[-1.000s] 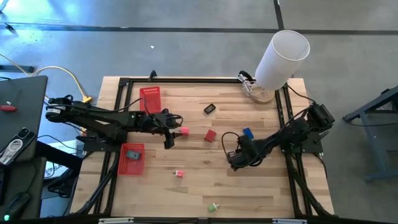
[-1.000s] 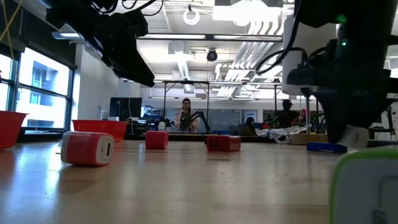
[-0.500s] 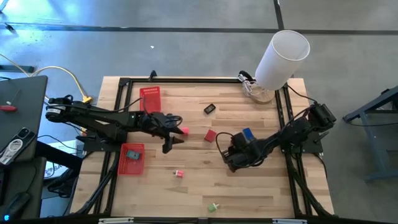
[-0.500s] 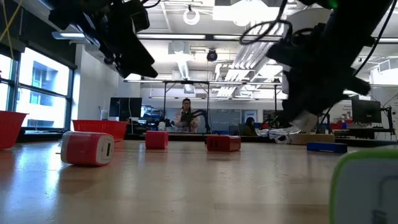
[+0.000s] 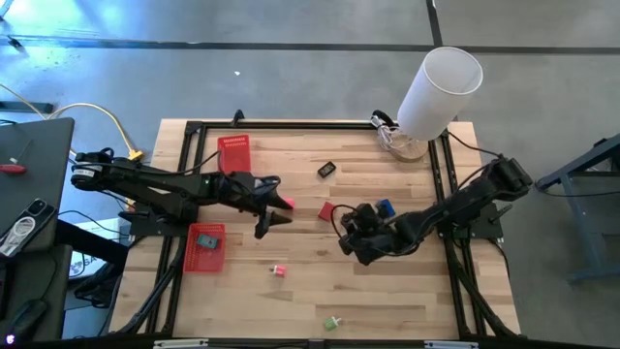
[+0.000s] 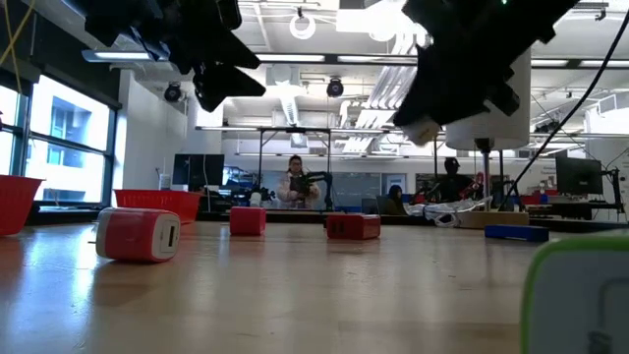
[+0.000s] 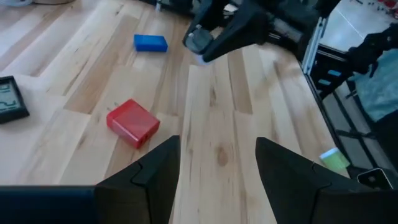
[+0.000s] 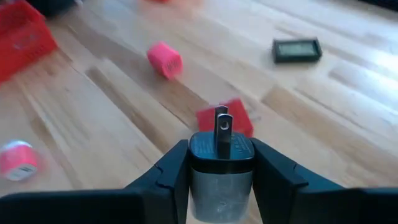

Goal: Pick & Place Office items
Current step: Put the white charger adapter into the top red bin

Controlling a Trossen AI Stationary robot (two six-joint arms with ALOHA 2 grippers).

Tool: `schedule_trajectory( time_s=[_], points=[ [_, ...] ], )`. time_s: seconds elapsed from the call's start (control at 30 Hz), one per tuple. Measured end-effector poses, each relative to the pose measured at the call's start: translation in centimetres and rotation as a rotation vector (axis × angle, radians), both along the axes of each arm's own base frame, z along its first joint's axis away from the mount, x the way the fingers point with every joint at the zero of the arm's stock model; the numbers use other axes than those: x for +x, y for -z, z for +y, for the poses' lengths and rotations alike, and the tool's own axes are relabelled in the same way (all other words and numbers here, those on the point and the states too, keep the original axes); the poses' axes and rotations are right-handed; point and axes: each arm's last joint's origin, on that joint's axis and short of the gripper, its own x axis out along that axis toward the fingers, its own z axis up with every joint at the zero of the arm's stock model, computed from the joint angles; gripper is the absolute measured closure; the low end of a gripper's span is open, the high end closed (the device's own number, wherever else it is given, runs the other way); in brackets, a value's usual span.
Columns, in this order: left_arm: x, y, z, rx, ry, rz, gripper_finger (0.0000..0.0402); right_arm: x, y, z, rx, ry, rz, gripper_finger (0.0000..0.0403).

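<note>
1. Right gripper hangs above the middle of the table, its two fingers pinching a small plug adapter with a dark top, a pale body and two metal prongs pointing forward.
2. Just past the held adapter, on the wood, lies a red block; in the high view this block sits just to the left of the right gripper.
3. Close behind that gripper lies a blue piece.
4. Farther off lie a pink piece and a black flat piece, well apart from each other.
5. Left gripper hovers left of centre with its fingers spread and nothing between them.
6. Just beside its tip in the high view is the pink piece.
7. Near the table's front lie another pink piece and a green piece.
8. One red basket holds a grey item; a second red basket stands farther back.
</note>
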Motion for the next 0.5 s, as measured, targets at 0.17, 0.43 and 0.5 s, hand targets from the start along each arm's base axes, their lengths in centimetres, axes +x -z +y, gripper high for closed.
schedule_trajectory(
  time_s=[0.17,0.43,0.5],
  points=[
    [0.4,-0.5,-0.1,-0.004,0.004,-0.069,0.02,-0.5,-2.1,0.6,-0.09,-0.06,-0.079,0.0281],
    [1.6,-0.7,-1.5,0.048,0.088,-0.201,0.02,0.3,-4.6,2.5,-0.328,-0.202,-0.194,0.0281],
    [2.1,-0.6,-2.1,0.092,0.139,-0.244,0.02,0.6,-5.1,2.6,-0.357,-0.228,-0.216,0.0281]
  ],
)
